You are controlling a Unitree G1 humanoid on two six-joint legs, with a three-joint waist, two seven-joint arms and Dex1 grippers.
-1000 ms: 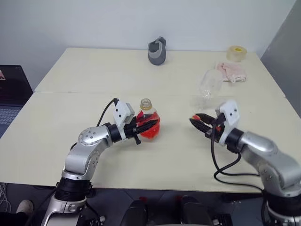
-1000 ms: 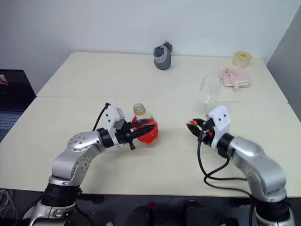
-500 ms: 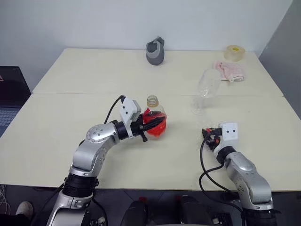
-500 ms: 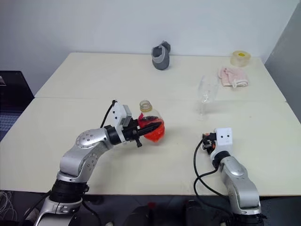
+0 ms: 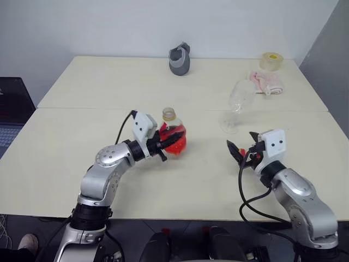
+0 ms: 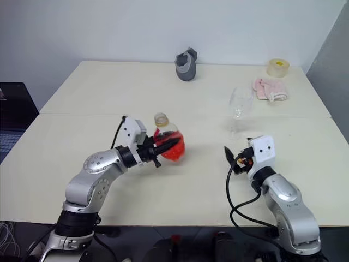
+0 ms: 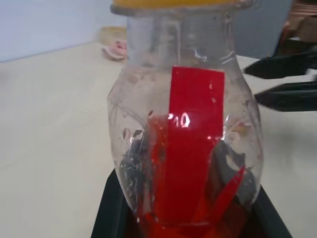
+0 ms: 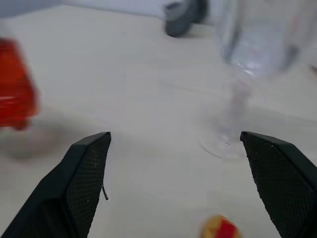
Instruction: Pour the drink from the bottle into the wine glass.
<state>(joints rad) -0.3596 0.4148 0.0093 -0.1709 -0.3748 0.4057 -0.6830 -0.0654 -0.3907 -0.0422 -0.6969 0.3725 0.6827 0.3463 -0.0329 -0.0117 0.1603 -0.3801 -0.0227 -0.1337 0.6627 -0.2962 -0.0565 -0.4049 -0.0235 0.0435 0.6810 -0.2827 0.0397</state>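
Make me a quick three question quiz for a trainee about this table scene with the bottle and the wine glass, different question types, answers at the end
1. True or false: the left gripper is shut on the bottle.
2. The wine glass is: A) lying on its side, B) standing upright on the table, C) held by the right gripper.
3. Fill in: the drink inside the bottle is coloured ____.

Key:
1. True; its black fingers clamp the bottle's body.
2. B; the right gripper is open, with the glass ahead of it and untouched.
3. Red.
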